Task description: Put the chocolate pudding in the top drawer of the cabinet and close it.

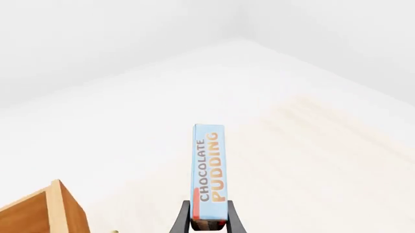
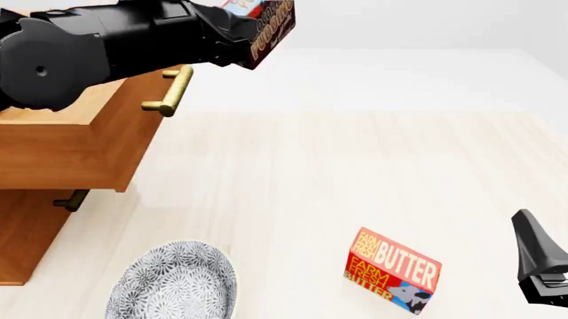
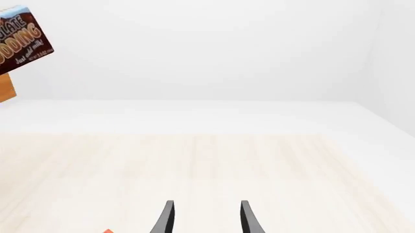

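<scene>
Left gripper (image 1: 207,224) with its jaws closed on the lower end of the chocolate pudding (image 1: 209,165), a small thin flat carton with a dark brown lower part and a light blue upper part bearing orange and red lettering. In the front view the carton (image 2: 271,23) is carried high in the air, just past the front of the pulled-out top drawer (image 2: 80,143), an open wooden box with a brass bar handle (image 2: 174,91), part of the light brown wooden cabinet (image 2: 26,226). The carton is judged light and stiff, with smooth printed faces that may slip; gripping across its thin dimension near one end, as here, leaves the long free end liable to swing, so a hold nearer mid-length would be steadier. Right gripper (image 3: 206,218) hangs low over the pale table (image 2: 355,173), jaws apart and empty. A red-orange butter box (image 2: 392,270) and a grey patterned plate (image 2: 173,282) lie on the table.
</scene>
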